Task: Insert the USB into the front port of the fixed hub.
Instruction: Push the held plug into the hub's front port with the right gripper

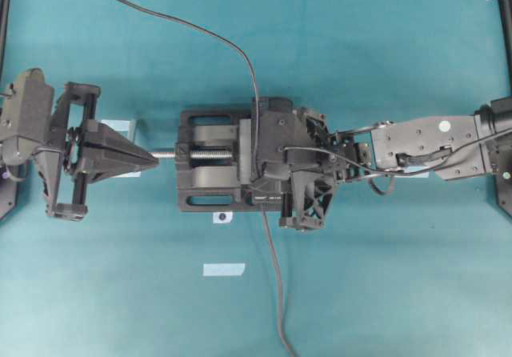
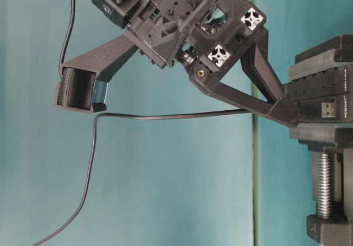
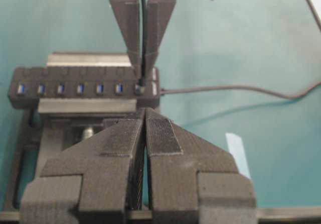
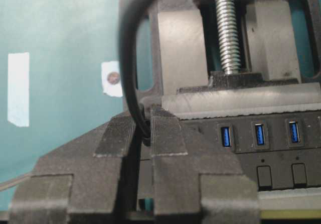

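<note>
The fixed hub [image 3: 70, 76] lies clamped in the black vise [image 1: 200, 193], its row of blue slots facing up. My right gripper [image 4: 145, 119] is shut on the USB [image 3: 141, 87], whose cable [image 4: 124, 58] loops up from between the fingers. In the left wrist view the plug stands at the end slot beside the white lettering [image 3: 154, 88]; how deep it sits is hidden. The front port [image 3: 20, 89], at the near end of the row, is the one by the lettering. My left gripper [image 1: 150, 158] is shut and empty, at the tip of the vise screw [image 1: 204, 155].
The hub's own cable [image 3: 225, 87] leaves the lettered end and runs to the table's near edge [image 1: 276, 293]. The USB cable [image 1: 200, 29] trails to the back left. Pale tape strips [image 1: 224, 270] and a dot sticker [image 1: 222, 217] lie on the teal table.
</note>
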{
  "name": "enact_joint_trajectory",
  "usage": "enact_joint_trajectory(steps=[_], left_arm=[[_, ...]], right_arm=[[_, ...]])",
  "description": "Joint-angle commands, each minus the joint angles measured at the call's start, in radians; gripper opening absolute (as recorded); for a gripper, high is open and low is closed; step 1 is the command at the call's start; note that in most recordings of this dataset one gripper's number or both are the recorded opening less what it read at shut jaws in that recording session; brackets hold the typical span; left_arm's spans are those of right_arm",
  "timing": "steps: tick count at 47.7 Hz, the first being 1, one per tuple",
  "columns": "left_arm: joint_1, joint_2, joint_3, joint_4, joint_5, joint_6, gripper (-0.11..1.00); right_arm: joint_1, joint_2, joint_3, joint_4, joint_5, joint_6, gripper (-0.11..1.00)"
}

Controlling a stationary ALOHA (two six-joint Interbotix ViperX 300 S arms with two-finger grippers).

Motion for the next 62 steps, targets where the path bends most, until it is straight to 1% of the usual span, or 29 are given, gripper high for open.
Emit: enact_joint_trajectory(steps=[1,22,36,57,62], left_arm=[[-0.002,-0.005,-0.011,0.003,-0.009,-0.003,0.0],[-0.002,-0.003,-0.017,0.002,-0.018,0.003,0.0],[-0.002,-0.006,-0.025,0.002,-0.046,0.003,0.0],[-0.002,-0.002,-0.035,0.002,-0.046,0.008,0.0],[0.0,-0.002,-0.035,0.002,-0.048,0.008,0.0]], right_arm=[[0.003,-0.011,-0.014,-0.002,-0.002,0.014,0.01],[-0.011,-0.015,-0.017,-0.011,-0.005,0.012,0.01],[-0.029,-0.035,-0.038,-0.014,-0.005,0.008,0.01],[-0.031,-0.049,-0.046,-0.015,-0.009,0.005,0.01],[-0.029,-0.049,-0.046,-0.021,-0.032,0.005,0.01]])
